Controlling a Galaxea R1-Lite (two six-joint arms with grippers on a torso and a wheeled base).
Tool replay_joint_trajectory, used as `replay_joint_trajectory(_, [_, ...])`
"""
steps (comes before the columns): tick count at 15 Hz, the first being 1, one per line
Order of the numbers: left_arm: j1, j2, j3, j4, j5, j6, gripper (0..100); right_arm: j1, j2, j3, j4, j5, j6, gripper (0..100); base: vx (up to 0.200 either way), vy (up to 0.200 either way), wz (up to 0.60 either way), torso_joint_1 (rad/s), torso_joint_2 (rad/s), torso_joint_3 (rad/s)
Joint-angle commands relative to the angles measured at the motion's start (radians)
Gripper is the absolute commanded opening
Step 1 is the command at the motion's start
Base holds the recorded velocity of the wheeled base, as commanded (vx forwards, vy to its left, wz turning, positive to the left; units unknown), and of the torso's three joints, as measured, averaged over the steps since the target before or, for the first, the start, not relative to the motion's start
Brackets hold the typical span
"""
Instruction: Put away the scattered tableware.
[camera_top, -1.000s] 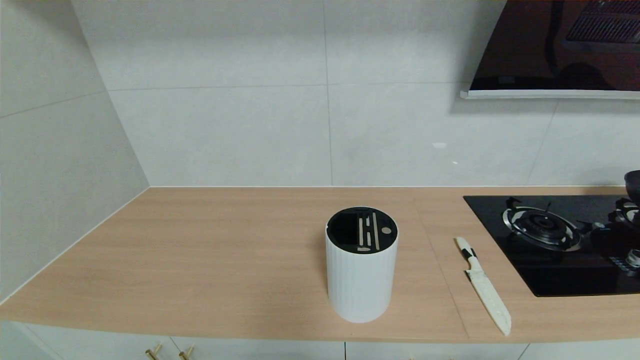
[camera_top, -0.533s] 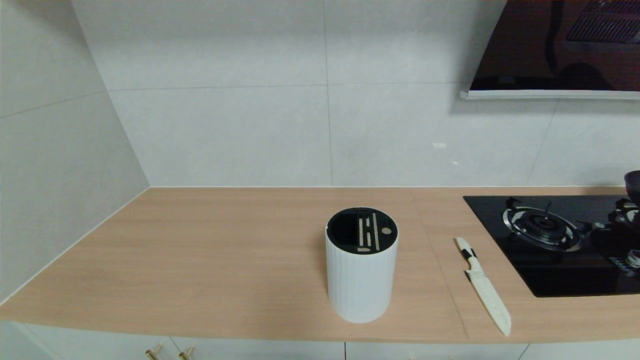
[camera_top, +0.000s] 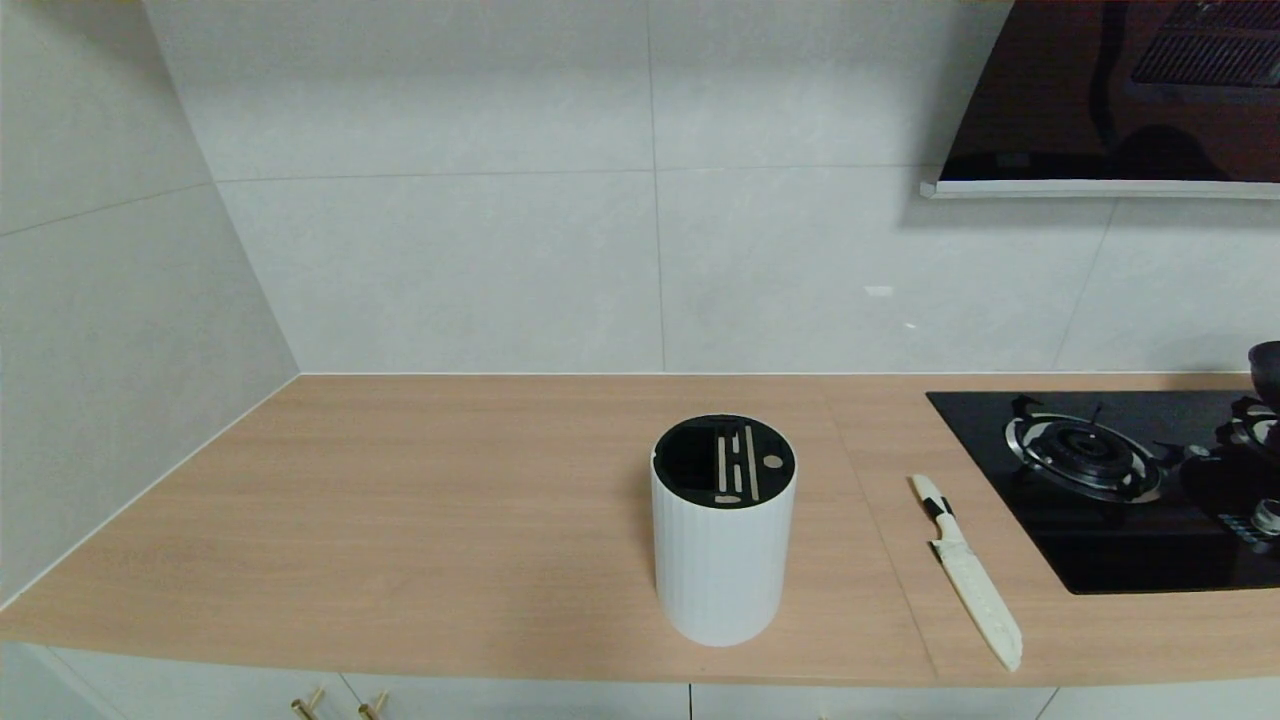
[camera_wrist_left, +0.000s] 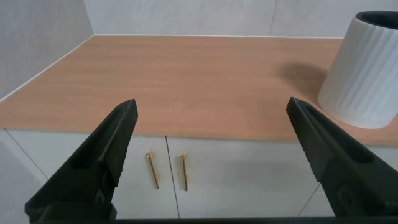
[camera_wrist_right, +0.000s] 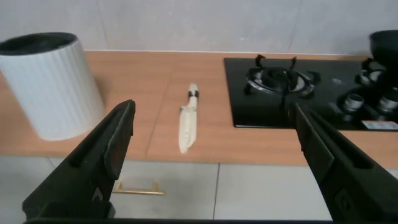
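White knife with a black band on its handle and a pale speckled blade (camera_top: 965, 570) (camera_wrist_right: 188, 118) lies flat on the light wooden countertop (camera_top: 450, 520), blade tip close to the front edge. It sits between the white ribbed cylindrical holder with a black slotted top (camera_top: 722, 560) (camera_wrist_left: 364, 74) (camera_wrist_right: 53, 81) and the black glass gas hob (camera_top: 1100, 560), touching neither. Wood runs wide from the holder to the tiled corner. Left gripper (camera_wrist_left: 211, 106) and right gripper (camera_wrist_right: 212, 109) sit off the front edge, fingers spread wide, gripping nothing.
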Motion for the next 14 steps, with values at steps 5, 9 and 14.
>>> replay_joint_trajectory(5, [0.000,0.000,0.000,-0.001,0.000,0.000,100,0.116,0.562,-0.111,-0.133,-0.001,-0.004,100,0.000,0.000,0.00,0.000,0.00,0.000])
replay_joint_trajectory(9, [0.000,0.000,0.000,-0.001,0.000,0.000,100,0.131,0.924,-0.141,-0.357,-0.002,-0.002,100,0.000,0.000,0.00,0.000,0.00,0.000])
replay_joint_trajectory(14, [0.000,0.000,0.000,-0.001,0.000,0.000,100,0.140,1.314,-0.150,-0.631,-0.002,-0.001,100,0.000,0.000,0.00,0.000,0.00,0.000])
